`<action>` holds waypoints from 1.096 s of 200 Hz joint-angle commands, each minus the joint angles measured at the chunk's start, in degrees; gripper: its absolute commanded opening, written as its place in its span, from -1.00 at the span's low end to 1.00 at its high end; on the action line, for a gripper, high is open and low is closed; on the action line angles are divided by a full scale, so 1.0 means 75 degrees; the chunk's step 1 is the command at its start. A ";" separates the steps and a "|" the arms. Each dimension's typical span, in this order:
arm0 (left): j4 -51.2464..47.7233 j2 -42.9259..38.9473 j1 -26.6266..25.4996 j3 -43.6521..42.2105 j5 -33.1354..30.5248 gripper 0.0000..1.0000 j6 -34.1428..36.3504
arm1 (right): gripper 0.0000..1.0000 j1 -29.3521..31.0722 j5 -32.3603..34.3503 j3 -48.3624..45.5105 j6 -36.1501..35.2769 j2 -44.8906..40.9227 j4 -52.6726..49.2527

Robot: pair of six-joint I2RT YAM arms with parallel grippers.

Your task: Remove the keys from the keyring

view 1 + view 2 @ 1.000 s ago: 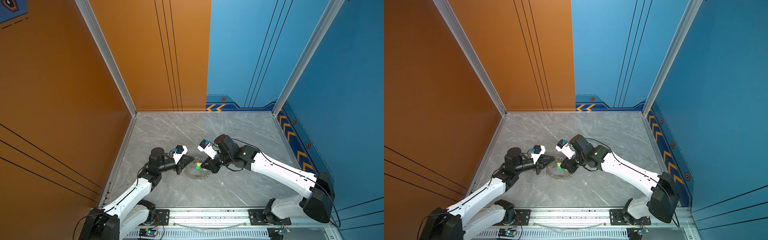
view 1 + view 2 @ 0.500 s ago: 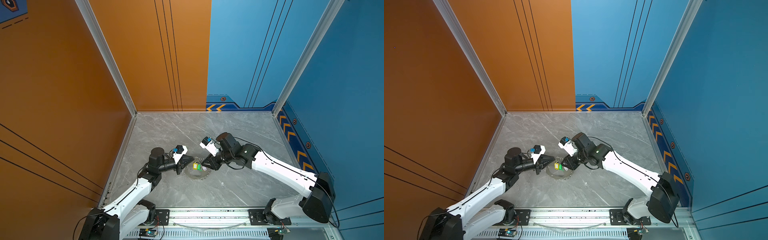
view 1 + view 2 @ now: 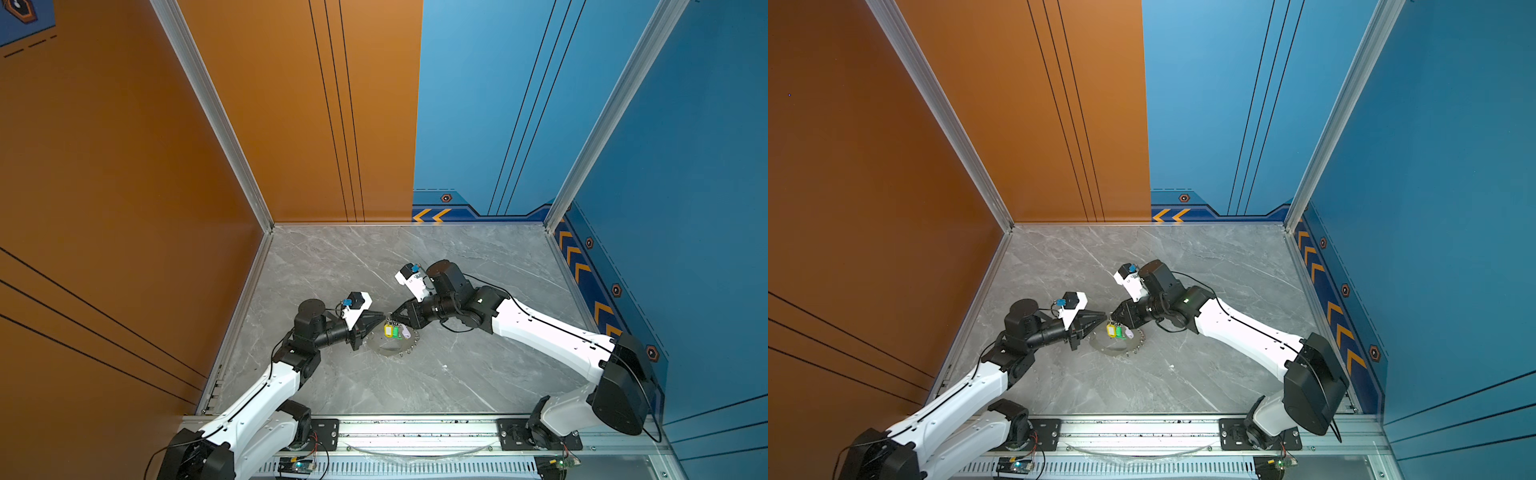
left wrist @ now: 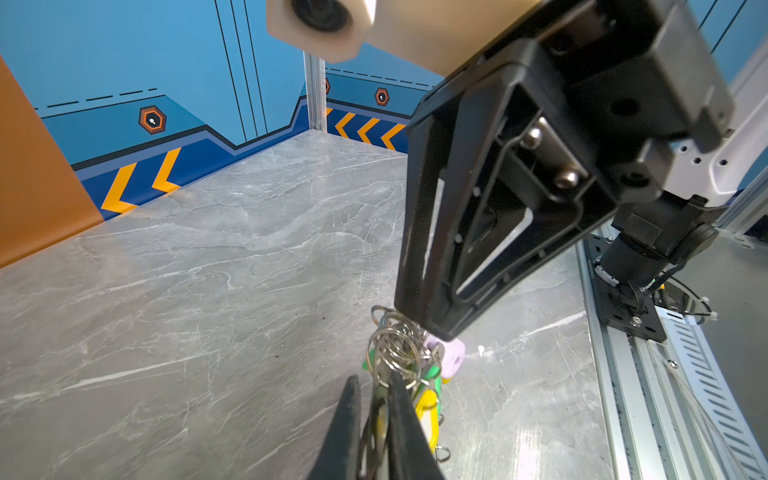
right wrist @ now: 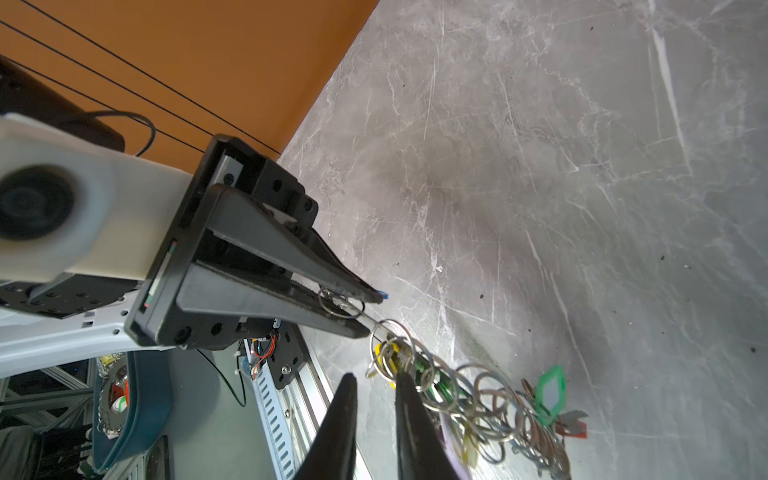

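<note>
The keyring [image 3: 388, 348] [image 3: 1109, 347], a flat grey hoop edged with small split rings, is held up off the marble floor between both arms. At its far edge hangs a bunch of keys [image 3: 395, 331] [image 4: 428, 399] with yellow, green and pink tags. My left gripper [image 3: 383, 319] [image 4: 372, 399] is shut on the hoop itself. My right gripper [image 3: 392, 321] [image 5: 374, 376] faces it tip to tip, its jaws a narrow gap apart with only floor between them. One of its fingers [image 5: 409, 399] touches the ring cluster [image 5: 399, 353]. More rings and green and red tags [image 5: 550, 388] trail behind.
The orange wall [image 3: 166, 249] stands close on the left and blue walls [image 3: 665, 208] at the back and right. A metal rail [image 3: 415, 428] runs along the front edge. Beyond it sits a dark blue bowl [image 5: 137, 399].
My right gripper has moved a little toward the back wall and turned, staying at the bunch. Its jaws widened briefly, then narrowed. The left arm has held still.
</note>
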 commanded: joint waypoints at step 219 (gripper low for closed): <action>0.0321 -0.1028 -0.0013 -0.0295 -0.1021 -1.00 -0.0085 | -0.60 -0.0123 -0.0766 -0.0103 0.1379 0.0753 0.1102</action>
